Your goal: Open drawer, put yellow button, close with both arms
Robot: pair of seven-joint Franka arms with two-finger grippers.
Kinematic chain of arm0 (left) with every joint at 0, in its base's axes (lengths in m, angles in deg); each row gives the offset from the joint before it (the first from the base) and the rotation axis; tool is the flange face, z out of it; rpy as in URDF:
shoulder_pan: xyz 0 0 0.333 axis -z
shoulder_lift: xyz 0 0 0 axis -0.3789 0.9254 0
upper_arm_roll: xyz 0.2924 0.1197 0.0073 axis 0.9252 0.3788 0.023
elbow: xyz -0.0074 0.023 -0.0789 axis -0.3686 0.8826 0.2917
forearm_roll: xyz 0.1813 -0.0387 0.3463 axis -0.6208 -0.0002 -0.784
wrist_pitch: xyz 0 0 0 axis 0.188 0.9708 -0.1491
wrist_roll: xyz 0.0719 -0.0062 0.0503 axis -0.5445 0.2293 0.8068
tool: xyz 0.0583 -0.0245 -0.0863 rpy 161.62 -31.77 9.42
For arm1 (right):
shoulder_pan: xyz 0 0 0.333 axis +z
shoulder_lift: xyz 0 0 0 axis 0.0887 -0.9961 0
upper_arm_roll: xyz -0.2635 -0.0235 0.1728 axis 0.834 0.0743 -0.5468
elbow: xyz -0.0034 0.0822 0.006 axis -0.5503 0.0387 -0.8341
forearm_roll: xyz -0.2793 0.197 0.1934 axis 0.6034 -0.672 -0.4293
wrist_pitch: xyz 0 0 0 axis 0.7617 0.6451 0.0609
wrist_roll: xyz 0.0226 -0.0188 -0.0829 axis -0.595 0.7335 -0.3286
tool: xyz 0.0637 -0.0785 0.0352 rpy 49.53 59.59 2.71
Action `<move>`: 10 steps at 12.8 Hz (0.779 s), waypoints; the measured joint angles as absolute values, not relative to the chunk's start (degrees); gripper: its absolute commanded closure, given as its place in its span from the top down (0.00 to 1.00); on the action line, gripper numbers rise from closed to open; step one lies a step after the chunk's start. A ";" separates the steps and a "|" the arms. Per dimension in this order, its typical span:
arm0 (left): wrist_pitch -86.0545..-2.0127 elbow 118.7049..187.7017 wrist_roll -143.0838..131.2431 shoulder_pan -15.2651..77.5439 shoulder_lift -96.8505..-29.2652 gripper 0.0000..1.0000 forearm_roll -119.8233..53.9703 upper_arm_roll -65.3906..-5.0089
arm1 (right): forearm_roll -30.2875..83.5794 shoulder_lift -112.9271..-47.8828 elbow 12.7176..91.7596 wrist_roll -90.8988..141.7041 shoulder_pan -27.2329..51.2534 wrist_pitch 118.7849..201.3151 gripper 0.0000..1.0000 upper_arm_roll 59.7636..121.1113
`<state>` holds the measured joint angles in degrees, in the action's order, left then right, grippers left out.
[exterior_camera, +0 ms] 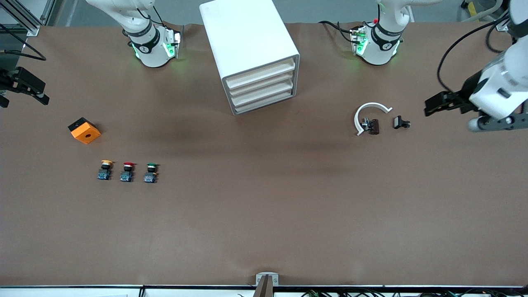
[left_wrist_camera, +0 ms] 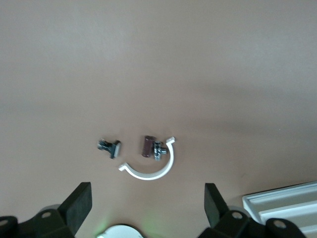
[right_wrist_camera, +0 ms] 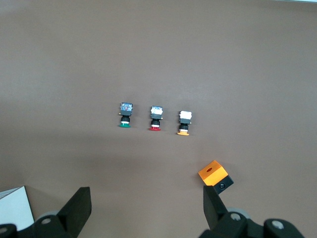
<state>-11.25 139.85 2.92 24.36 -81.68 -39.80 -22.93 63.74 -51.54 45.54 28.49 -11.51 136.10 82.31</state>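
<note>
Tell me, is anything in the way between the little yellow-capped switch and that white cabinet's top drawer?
Nothing lies on the bare brown table between the yellow-capped push-button switch and the white cabinet's top cream-fronted drawer. But that drawer is shut, so it must be opened first.

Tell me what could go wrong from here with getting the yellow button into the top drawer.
The yellow button stands close beside the red button, so the open right gripper might bump or grab the wrong one. The drawer sits shut above two identical drawers, so the open left gripper could pull a lower one.
</note>
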 measured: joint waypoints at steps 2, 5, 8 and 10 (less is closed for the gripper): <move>-12.12 139.86 4.70 24.88 -76.72 1.00 -39.43 -22.94 | 65.71 -52.03 45.53 28.49 -11.52 136.10 1.00 82.32; -15.89 139.29 12.43 27.58 -70.65 1.00 -38.12 -23.02 | 69.74 -54.56 45.57 29.04 -11.89 136.09 1.00 82.45; -18.85 138.73 29.59 31.30 -66.12 1.00 -31.94 -23.21 | 69.88 -60.40 45.73 32.08 -15.29 136.33 1.00 82.61; -19.49 137.71 42.66 32.86 -63.09 1.00 -27.58 -23.27 | 69.88 -65.56 45.87 33.00 -17.09 139.08 1.00 82.66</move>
